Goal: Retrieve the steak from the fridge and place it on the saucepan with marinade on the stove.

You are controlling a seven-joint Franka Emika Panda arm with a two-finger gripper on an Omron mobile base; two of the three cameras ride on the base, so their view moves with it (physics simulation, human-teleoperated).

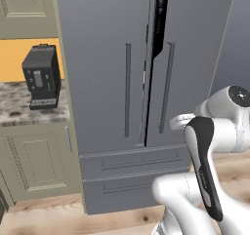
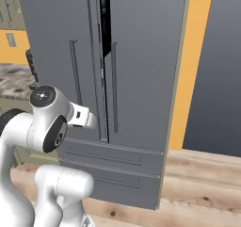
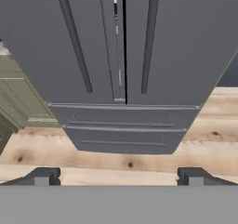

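Claw (image 3: 118, 176) spread, facing fridge (image 3: 121, 46); left door seemingly ajar.

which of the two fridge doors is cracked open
The left door of the fridge: its inner edge stands out, leaving a dark gap beside the right door, which sits flush.

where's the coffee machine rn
The black coffee machine sits on the speckled counter at the left of the left base view, just left of the fridge.
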